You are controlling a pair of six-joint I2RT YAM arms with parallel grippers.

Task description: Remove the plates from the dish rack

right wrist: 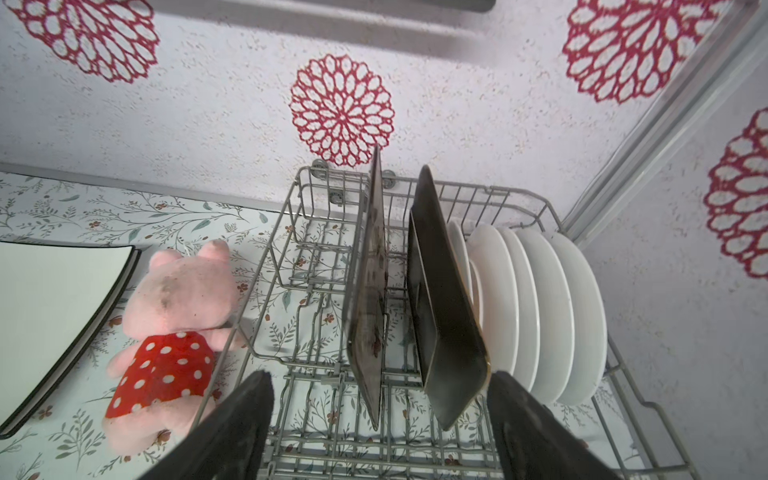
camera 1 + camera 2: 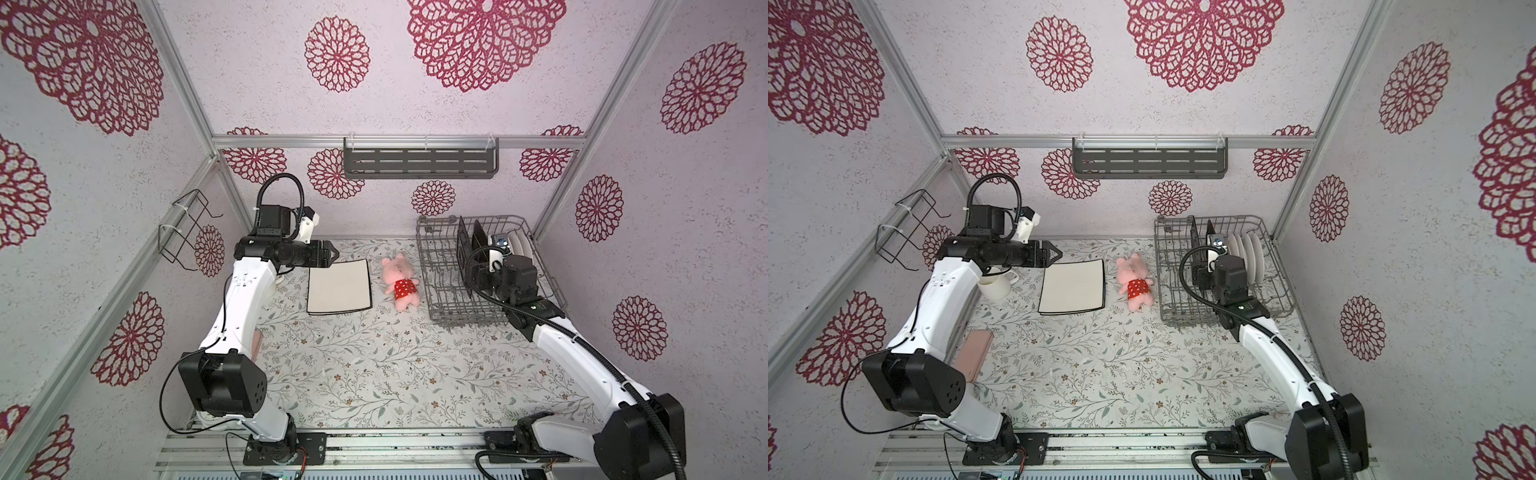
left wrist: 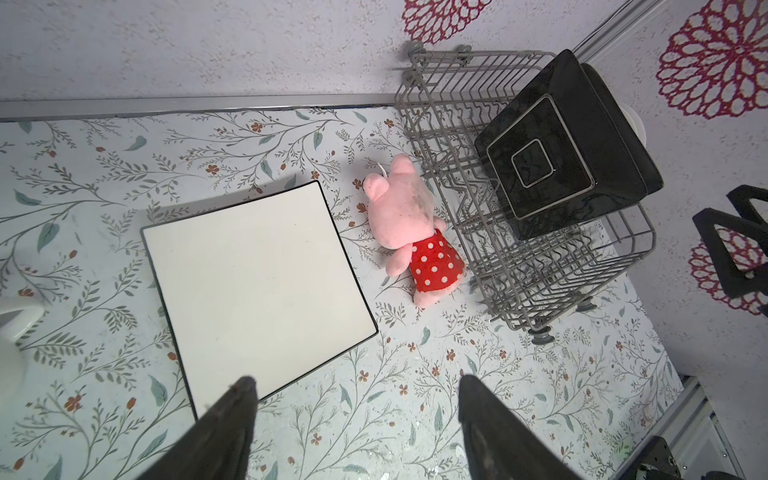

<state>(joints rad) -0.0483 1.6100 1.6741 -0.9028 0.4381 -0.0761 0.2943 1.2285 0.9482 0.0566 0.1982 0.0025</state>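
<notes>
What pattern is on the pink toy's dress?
Red dress with white dots; right wrist view shows it best.

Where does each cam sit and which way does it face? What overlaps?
Both top views: high at the front, looking down toward the back wall; left arm and right arm whole, table, dish rack.
Left wrist: on the left arm, looking down past the open left gripper at the cream plate, rack beyond.
Right wrist: on the right arm over the rack, facing the back wall; open right gripper before two dark plates and the round white plates.
Shared: both wrist views catch the plush pig, cream plate, rack.
</notes>
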